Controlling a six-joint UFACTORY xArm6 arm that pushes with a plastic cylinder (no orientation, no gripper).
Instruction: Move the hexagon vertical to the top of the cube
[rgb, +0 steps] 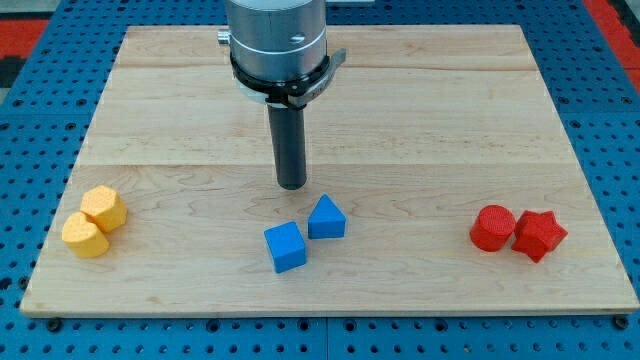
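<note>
A yellow hexagon block (104, 207) lies at the view's left on the wooden board (420, 130), touching a yellow rounded block (85, 236) just below and left of it. A blue cube (286, 246) sits near the bottom centre, with a blue triangular block (326, 217) touching its upper right corner. My tip (291, 184) rests on the board just above the two blue blocks, a little above and between them, touching neither. It is far to the right of the yellow hexagon.
A red cylinder (492, 228) and a red star block (539, 235) sit side by side at the view's right, near the bottom. The board lies on a blue pegboard surface (40, 110).
</note>
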